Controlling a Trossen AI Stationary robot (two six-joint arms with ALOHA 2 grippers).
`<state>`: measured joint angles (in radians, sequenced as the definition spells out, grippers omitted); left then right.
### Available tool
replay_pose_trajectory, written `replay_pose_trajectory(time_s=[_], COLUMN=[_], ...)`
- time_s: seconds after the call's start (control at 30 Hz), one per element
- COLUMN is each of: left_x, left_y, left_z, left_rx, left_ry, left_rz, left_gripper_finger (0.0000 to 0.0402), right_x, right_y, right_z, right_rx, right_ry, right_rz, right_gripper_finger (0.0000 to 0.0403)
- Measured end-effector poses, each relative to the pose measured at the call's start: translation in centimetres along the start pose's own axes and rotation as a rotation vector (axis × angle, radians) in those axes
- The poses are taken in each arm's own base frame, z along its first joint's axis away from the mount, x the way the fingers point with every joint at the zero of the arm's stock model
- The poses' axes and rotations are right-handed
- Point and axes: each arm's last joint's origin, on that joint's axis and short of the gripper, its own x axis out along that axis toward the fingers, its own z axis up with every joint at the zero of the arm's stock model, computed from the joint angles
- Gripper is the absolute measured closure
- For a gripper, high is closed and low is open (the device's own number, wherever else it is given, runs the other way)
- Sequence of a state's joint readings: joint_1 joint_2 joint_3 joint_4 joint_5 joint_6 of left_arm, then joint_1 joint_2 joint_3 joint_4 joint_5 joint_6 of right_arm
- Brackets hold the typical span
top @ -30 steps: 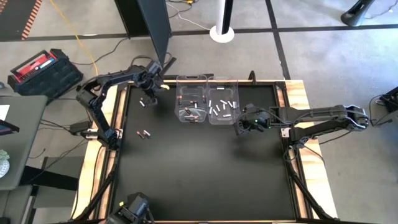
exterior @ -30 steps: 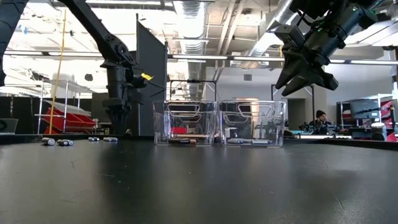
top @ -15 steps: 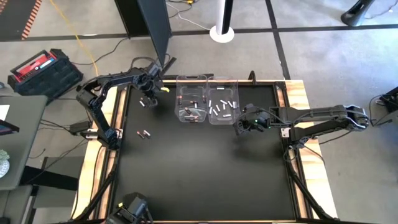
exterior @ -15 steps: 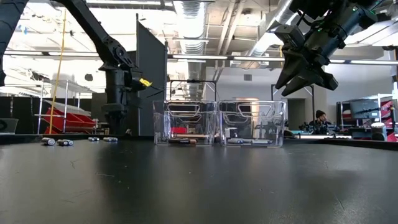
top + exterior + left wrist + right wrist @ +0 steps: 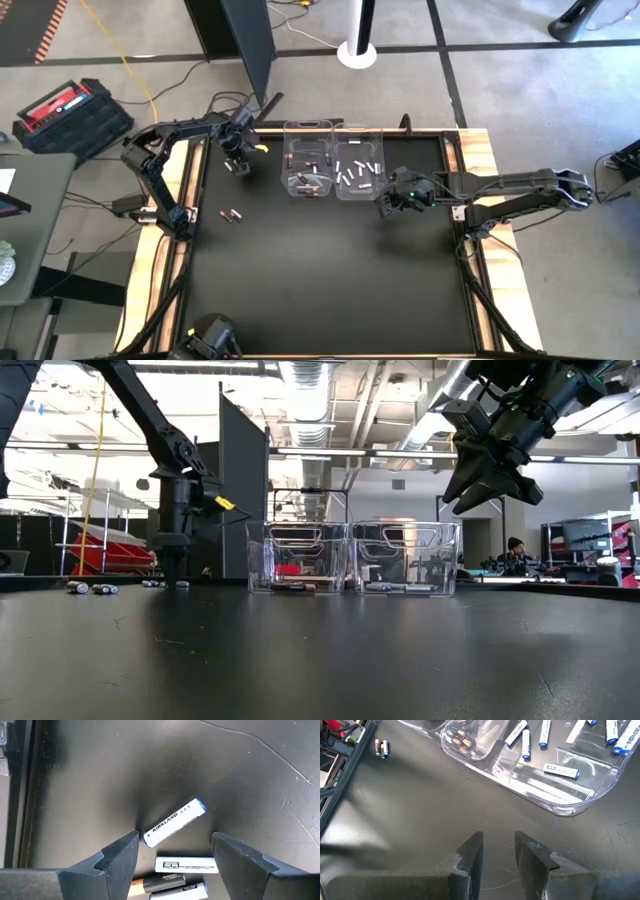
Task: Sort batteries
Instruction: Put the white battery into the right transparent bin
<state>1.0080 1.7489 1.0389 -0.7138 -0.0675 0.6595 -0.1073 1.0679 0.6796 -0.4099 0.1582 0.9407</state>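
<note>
My left gripper (image 5: 175, 840) is open and points down near the table's far left corner (image 5: 238, 163), low over a small cluster of batteries. Between its fingers lie a white Kirkland cell (image 5: 175, 822), a second white cell (image 5: 186, 864) and a dark copper-tipped cell (image 5: 157, 882), all flat on the black table; the fingers touch none of them. Two more batteries (image 5: 231, 215) lie nearer the left edge. My right gripper (image 5: 498, 836) hovers open above the table (image 5: 386, 205), beside the right bin, and holds nothing.
Two clear plastic bins stand side by side at the far middle: the left bin (image 5: 308, 168) holds dark copper-toned cells, the right bin (image 5: 358, 168) holds white ones. A raised wooden frame (image 5: 478, 150) borders the black table. Open table surface stretches toward the near edge.
My left gripper has come down toward the table and shifted a little toward the left edge, ending low over the battery cluster. The right arm has kept still.
</note>
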Motion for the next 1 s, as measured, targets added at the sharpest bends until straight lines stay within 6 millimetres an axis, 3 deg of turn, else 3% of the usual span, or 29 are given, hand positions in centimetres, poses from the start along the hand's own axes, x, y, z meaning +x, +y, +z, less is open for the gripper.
replay_pose_trajectory(time_s=[0.47, 0.63, 1.0], left_x=[0.06, 0.07, 0.07], left_y=[0.02, -0.36, -0.51], left_z=[0.16, 0.03, 0.03], left_rx=[0.083, 0.104, 0.110], left_ry=[-0.029, -0.048, -0.053], left_rz=[-0.010, -0.087, -0.107], left_gripper_finger=[0.0155, 0.0158, 0.0253], right_x=[0.00, 0.00, 0.00], right_y=[0.00, 0.00, 0.00], right_z=[-0.01, -0.01, -0.01], right_rx=[0.001, 0.001, 0.000], right_ry=[0.000, 0.000, 0.000], right_rz=[0.000, 0.000, 0.000], right_gripper_finger=[0.0276, 0.0276, 0.0276])
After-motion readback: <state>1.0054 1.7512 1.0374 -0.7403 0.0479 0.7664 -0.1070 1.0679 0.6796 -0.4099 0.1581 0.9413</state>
